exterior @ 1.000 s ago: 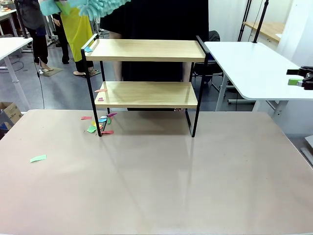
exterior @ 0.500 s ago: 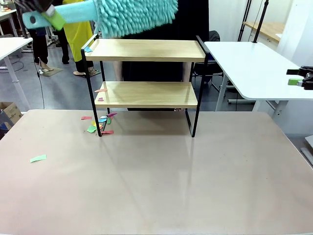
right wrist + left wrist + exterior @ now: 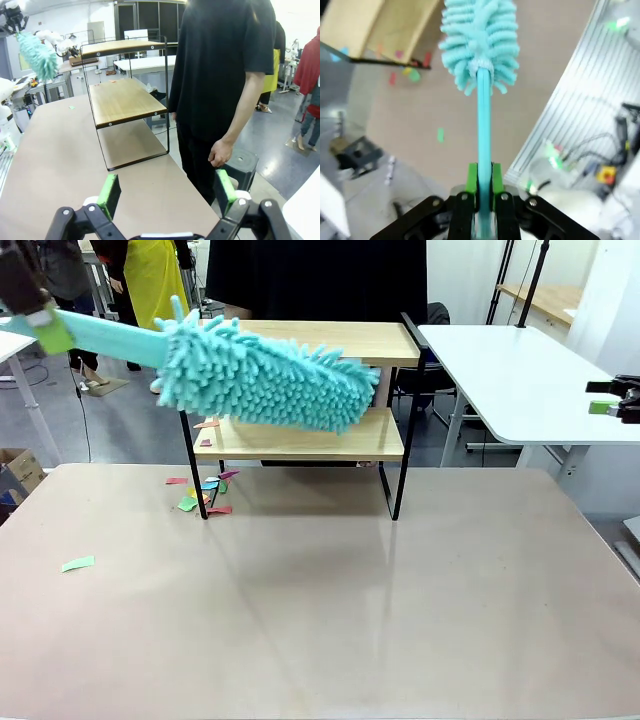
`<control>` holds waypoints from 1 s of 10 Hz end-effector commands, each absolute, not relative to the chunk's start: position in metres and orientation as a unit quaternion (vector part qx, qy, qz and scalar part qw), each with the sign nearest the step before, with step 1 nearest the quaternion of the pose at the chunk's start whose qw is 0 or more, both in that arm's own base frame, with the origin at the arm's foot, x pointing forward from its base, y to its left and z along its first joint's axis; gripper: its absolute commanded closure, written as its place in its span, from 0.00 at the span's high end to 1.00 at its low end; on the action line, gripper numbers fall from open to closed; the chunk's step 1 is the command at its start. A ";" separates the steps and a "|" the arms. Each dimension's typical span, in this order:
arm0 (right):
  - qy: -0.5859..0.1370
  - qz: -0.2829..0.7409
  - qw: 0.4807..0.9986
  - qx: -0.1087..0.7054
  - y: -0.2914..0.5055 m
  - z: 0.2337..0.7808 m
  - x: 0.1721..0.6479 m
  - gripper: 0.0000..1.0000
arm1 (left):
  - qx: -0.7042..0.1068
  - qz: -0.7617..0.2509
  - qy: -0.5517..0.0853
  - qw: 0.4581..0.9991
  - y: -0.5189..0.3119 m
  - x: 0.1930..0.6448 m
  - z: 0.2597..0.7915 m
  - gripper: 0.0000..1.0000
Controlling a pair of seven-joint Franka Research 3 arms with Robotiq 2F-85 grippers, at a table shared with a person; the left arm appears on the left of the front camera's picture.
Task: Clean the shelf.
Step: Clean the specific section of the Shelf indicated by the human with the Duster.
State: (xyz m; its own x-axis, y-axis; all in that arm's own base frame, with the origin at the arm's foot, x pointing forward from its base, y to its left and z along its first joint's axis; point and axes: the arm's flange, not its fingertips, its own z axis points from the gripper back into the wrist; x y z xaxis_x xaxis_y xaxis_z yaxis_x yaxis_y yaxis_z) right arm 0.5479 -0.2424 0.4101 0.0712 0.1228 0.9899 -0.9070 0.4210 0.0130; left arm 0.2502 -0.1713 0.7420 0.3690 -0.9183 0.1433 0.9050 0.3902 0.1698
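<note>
- Two tiers on the shelf (image 3: pixel 385 390), light wood boards in a thin black frame — it stands at the far middle of the brown table (image 3: pixel 320 600), feet near the far edge.
- Turquoise microfibre duster (image 3: pixel 265 380) hangs tilted in front of the shelf's left and middle, head sloping down to the right; its tip sits over the gap between the boards and the back of the lower one. Touching or just in front — cannot tell.
- Duster handle runs up-left to the left gripper (image 3: pixel 35 325) at the frame's left edge; the left wrist view shows the left gripper's green pads (image 3: pixel 472 177) clamped tight on the handle, fluffy head pointing away.
- Scraps of coloured paper (image 3: pixel 205 495) lie bunched on the table by the shelf's front-left foot; a couple more sit on the left end of the lower board (image 3: pixel 205 430).
- One green paper scrap (image 3: pixel 77 563) lies alone, well apart, toward the table's left edge.
- Near half of the table in front of the shelf is bare; right of the shelf too.
- Right gripper (image 3: pixel 615 400) sits out past the table's right side, over a white side table (image 3: pixel 520 380); right wrist view has its jaws spread wide, nothing between the pads (image 3: pixel 109 195).
- Person in a black shirt (image 3: pixel 220 65) stands just beyond the far edge, behind the shelf, hand (image 3: pixel 220 152) hanging down.
- In the right wrist view, the shelf (image 3: pixel 125 102) has open room under its lower board.
</note>
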 end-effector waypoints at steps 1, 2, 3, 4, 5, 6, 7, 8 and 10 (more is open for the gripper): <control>-0.551 0.405 0.637 0.356 -0.240 0.414 0.548 1.00 | 0.084 -0.597 -0.058 0.796 -0.174 0.246 0.744 0.13; -0.551 0.405 0.637 0.356 -0.240 0.414 0.548 1.00 | 0.100 -0.612 -0.003 0.784 -0.179 0.246 0.733 0.13; -0.551 0.405 0.637 0.356 -0.240 0.414 0.548 1.00 | 0.111 -0.632 0.025 0.766 -0.175 0.243 0.722 0.13; -0.551 0.405 0.637 0.356 -0.240 0.414 0.548 1.00 | 0.120 -0.651 0.060 0.747 -0.165 0.243 0.703 0.13; -0.551 0.405 0.637 0.356 -0.240 0.414 0.548 1.00 | 0.123 -0.661 0.072 0.737 -0.148 0.243 0.689 0.13; -0.551 0.405 0.637 0.356 -0.240 0.414 0.548 1.00 | 0.129 -0.665 0.080 0.731 -0.124 0.241 0.676 0.13; -0.551 0.405 0.637 0.356 -0.240 0.414 0.548 1.00 | 0.119 -0.658 0.085 0.739 -0.107 0.240 0.666 0.13; -0.551 0.405 0.637 0.356 -0.240 0.414 0.548 1.00 | 0.112 -0.651 0.088 0.745 -0.093 0.239 0.661 0.13; -0.551 0.405 0.637 0.356 -0.240 0.414 0.548 1.00 | 0.118 -0.650 0.087 0.746 -0.077 0.230 0.661 0.13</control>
